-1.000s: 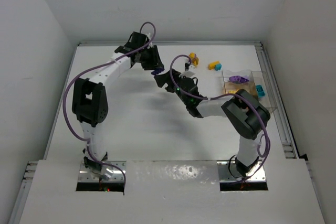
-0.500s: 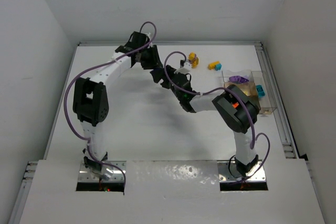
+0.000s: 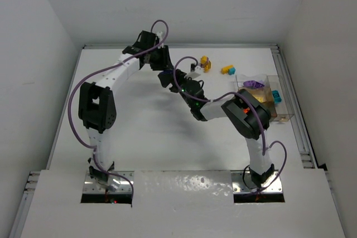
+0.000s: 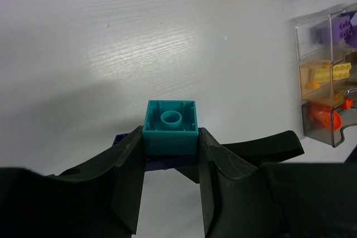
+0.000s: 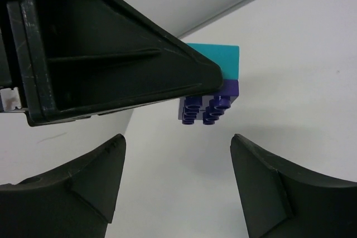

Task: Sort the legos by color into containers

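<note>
My left gripper (image 4: 170, 140) is shut on a teal brick (image 4: 170, 126) that has a dark purple brick (image 5: 209, 101) joined beneath it, the pair held above the table. My right gripper (image 5: 178, 163) stands open just below that clump, its fingers apart on either side and touching nothing. In the top view the two grippers meet near the table's back middle, the left gripper (image 3: 163, 64) above the right gripper (image 3: 167, 77). A yellow-and-purple clump (image 3: 205, 63) and a yellow-and-teal clump (image 3: 227, 70) lie on the table. The clear divided container (image 3: 262, 97) holds purple, yellow, orange and teal bricks.
The container (image 4: 329, 76) sits at the table's right side, close to the raised right rail (image 3: 290, 87). White walls enclose the table at the back and sides.
The right arm has swung left and its gripper has closed in under the left gripper's clump. The left gripper has kept its hold and barely moved.
</note>
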Robot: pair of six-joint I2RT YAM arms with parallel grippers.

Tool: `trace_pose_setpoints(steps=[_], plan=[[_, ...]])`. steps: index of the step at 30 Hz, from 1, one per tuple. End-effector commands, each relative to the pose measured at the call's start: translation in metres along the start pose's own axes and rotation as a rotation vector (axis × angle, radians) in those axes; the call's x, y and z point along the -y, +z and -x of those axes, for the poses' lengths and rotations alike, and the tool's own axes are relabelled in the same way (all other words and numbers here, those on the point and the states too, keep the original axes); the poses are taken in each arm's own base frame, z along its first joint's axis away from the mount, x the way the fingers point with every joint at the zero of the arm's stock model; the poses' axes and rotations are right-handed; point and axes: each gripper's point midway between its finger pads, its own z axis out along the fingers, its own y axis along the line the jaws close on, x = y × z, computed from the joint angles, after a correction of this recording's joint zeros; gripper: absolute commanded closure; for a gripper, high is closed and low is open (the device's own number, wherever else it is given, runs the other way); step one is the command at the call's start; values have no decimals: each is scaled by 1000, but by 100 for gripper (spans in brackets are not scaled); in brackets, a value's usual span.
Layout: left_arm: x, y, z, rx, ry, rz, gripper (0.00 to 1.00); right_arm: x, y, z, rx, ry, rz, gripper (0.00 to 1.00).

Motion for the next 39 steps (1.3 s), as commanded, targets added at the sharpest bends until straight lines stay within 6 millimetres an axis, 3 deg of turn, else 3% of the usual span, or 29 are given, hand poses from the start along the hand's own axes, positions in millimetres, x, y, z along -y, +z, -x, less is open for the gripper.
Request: trace_pose_setpoints(steps=[1, 12, 20, 29, 39], plan=[[11, -8, 21, 48, 39, -46, 100, -18, 0, 15, 89, 39, 93, 26], [16, -9, 16, 19, 47, -79, 100, -12, 9, 19, 117, 75, 118, 26], [19, -7, 11, 4, 31, -101, 100, -14, 16, 23, 122, 56, 116, 34], [24, -5, 3, -19, -2, -132, 100, -10, 24, 30, 161, 48, 94, 34], [26, -7, 8, -4, -9, -135, 100, -7, 31, 36, 177, 56, 83, 49]])
